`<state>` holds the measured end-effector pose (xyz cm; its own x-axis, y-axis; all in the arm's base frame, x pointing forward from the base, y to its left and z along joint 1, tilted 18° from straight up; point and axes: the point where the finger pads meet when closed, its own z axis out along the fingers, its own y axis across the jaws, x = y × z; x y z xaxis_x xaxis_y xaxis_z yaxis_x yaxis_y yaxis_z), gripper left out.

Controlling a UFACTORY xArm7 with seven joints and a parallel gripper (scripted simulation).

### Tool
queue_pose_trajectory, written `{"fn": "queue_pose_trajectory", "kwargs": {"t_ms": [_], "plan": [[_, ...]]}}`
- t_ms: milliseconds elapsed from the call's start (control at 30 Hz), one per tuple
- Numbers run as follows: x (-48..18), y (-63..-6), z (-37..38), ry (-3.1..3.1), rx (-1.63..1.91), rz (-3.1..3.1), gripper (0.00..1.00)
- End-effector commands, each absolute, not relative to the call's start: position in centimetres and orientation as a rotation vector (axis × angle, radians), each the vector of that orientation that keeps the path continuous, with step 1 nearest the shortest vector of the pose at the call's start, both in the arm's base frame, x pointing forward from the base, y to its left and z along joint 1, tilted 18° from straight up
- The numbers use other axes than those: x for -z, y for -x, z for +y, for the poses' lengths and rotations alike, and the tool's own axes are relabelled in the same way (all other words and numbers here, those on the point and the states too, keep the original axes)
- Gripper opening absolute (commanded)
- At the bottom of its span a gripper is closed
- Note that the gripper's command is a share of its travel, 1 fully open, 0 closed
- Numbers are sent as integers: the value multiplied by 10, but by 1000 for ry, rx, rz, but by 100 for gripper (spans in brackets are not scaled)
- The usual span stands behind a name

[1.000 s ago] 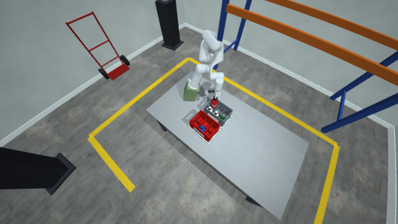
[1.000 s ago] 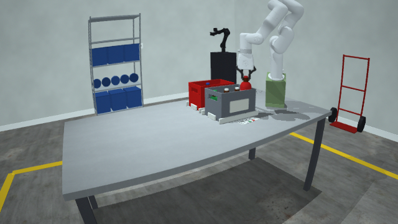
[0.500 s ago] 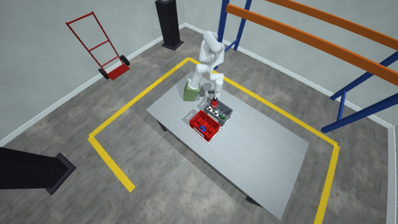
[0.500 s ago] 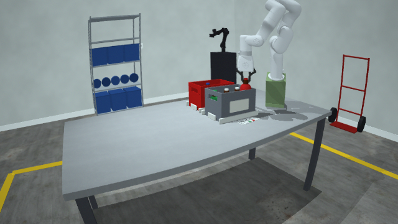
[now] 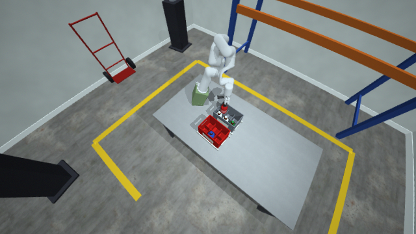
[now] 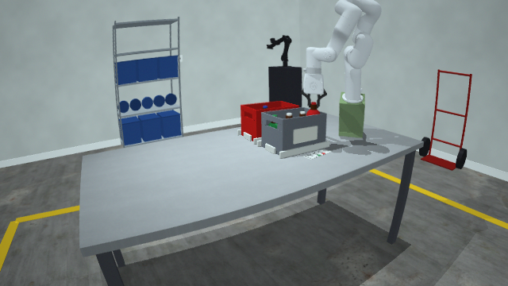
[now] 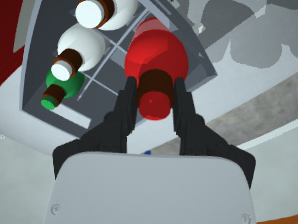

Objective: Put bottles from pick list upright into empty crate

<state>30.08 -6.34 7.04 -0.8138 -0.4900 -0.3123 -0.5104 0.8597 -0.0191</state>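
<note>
Four bottles show at the grey crate (image 6: 294,135): two white (image 7: 100,10), one green (image 7: 61,86), and the red bottle (image 7: 156,63) my fingers clamp by its neck, at the crate's 12 o'clock cell. Step: lowering it in, I judge; next, release. One blue bottle (image 5: 212,133) apparently remains in the red crate (image 5: 208,125).

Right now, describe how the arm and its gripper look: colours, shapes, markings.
The arm is glossy white, built of rounded tubular links with bulbous joints, rising from a green block pedestal. No loose cables show. The wrist housing is a pale grey rounded box with small screw heads at its corners. The gripper has two black angular fingers. No lettering is legible.
</note>
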Motion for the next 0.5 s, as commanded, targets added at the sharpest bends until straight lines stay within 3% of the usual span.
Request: {"fn": "queue_pose_trajectory", "kwargs": {"t_ms": [0,467], "plan": [[-67,-303,-63,752,-91,2724,0],[-55,-307,-62,752,-91,2725,0]]}}
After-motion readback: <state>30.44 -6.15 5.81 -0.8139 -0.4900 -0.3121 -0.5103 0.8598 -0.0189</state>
